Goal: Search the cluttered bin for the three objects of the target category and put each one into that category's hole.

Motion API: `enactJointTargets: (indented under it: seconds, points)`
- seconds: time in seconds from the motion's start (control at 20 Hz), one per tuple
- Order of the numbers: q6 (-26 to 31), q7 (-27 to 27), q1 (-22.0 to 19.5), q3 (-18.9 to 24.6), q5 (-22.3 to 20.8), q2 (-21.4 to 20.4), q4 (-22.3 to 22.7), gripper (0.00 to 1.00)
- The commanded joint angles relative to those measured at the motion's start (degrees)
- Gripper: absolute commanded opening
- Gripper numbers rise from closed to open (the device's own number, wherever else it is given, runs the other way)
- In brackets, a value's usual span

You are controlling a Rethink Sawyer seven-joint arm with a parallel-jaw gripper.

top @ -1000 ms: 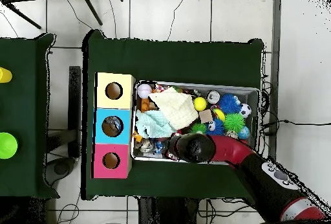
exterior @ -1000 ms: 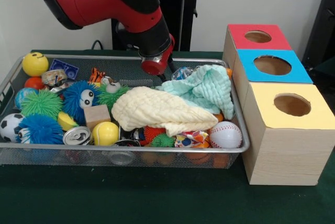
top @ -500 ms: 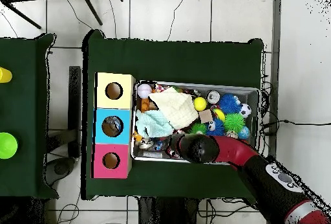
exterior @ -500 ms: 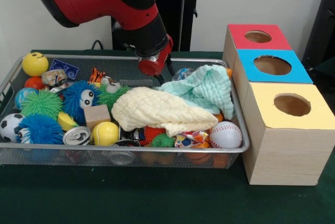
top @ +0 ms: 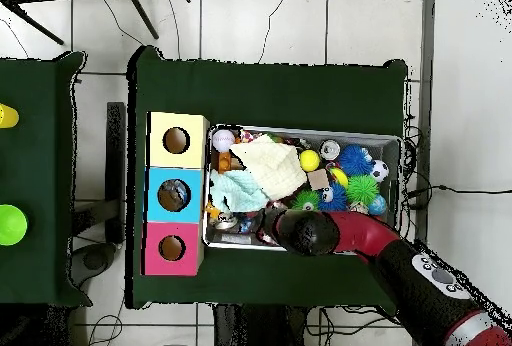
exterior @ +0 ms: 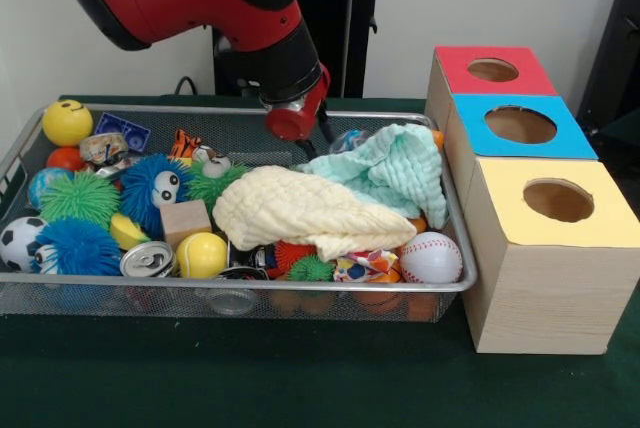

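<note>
The gripper (exterior: pixel 300 138) shows below the red wrist in the front view, and its fingers stand wide open. In the bin (exterior: pixel 250 288), the cream cloth (exterior: pixel 305 210) and the mint cloth (exterior: pixel 390 170) cover the toys under them near the table's box side, and only small parts of these toys show. In the overhead view, the arm (top: pixel 400 267) is cut by the bottom right corner and hides the bin's near rim.

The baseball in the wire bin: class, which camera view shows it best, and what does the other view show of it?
The front view: the baseball lies unobstructed in the cluttered bin, red stitching visible, beside the yellow-faced box. The overhead view shows it only as a small white ball in the bin's corner.
</note>
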Motion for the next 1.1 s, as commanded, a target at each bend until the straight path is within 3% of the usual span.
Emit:
enactJointTargets:
  seconds: [0.05,1.1]
  points:
    - [-5.2,2.5,0.5,5.7,-3.6,2.7,-0.7,1.00]
    - [-5.3,2.5,3.8,4.7,-7.8,7.6,-3.6,1.00]
